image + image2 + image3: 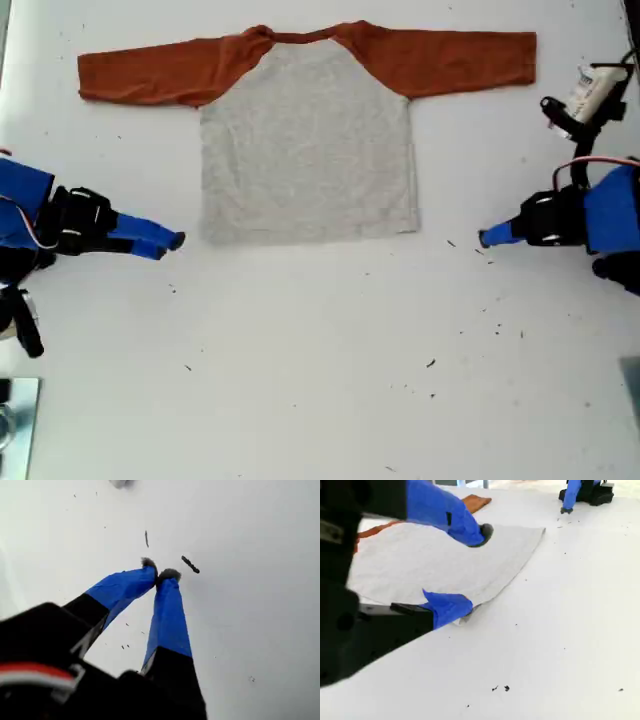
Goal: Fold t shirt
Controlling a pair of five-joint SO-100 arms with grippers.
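T shirt (308, 140) flat, unfolded, toward desk (320, 380) far edge, sleeves spread; no fold yet, we judge; my first gripper (161, 570) closed, empty; my second gripper (470, 570) open at hem corner, holding nothing.

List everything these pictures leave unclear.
- Exterior view: the t shirt's underside is hidden by its own cloth, and no print shows on top.
- Exterior view: both arms are cut off by the side edges.
- Second wrist view: whether the lower jaw of my second gripper touches the hem cannot be told.
- First wrist view: beyond my first gripper, a grey blur at the frame's edge is unreadable.
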